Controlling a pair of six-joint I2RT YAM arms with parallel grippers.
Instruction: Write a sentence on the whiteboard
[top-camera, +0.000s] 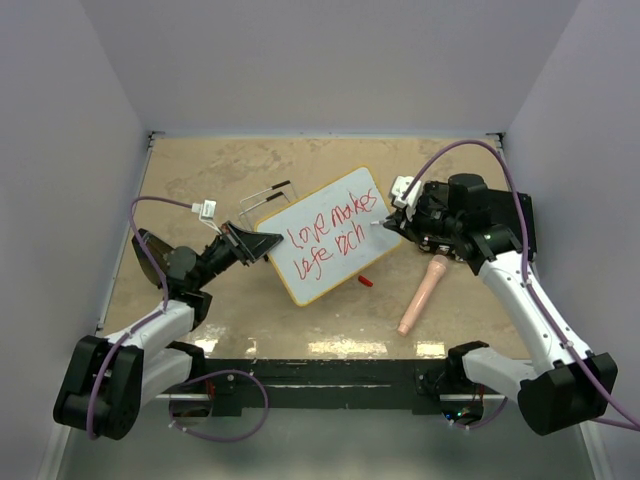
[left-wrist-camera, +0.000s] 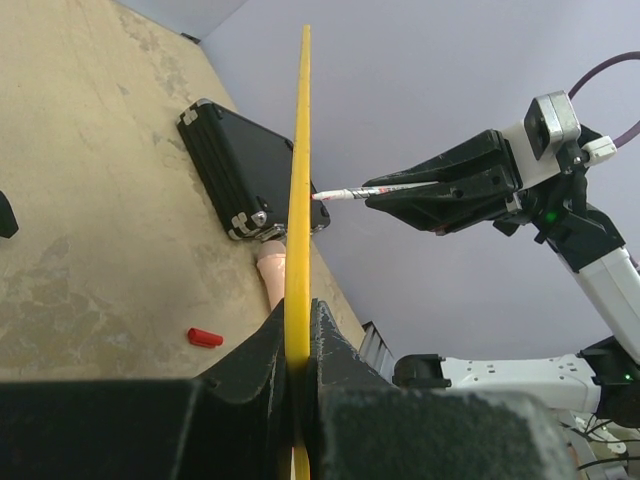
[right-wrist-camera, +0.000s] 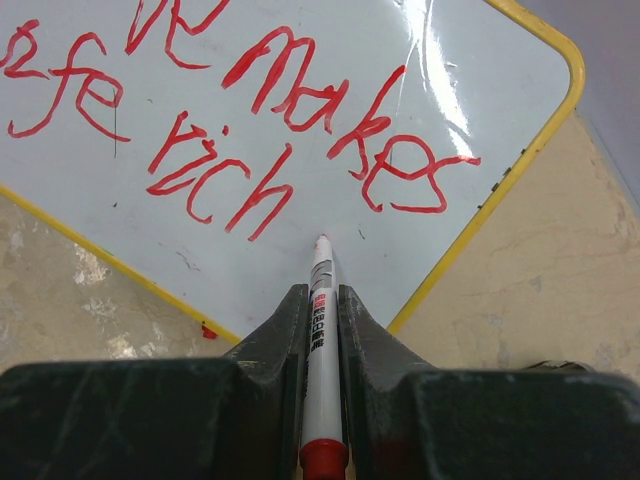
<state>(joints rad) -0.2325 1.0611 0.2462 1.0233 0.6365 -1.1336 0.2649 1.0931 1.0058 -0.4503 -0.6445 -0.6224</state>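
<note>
The sentence (top-camera: 328, 240) looks complete on the whiteboard (top-camera: 357, 187); left gripper (top-camera: 266, 242) clamps its edge, right gripper (right-wrist-camera: 320, 298) grips the marker (right-wrist-camera: 318, 335).

The whiteboard (top-camera: 350, 200) is a small white rectangle with rounded corners and a thin yellow rim. It sits askew over the middle of the table, its left edge pinched in the left gripper (top-camera: 262, 243). From the left wrist it shows edge-on as a thin yellow line. The sentence (top-camera: 328, 243), in red handwriting, runs in two slanting lines: "love makes" above "life rich".
</note>
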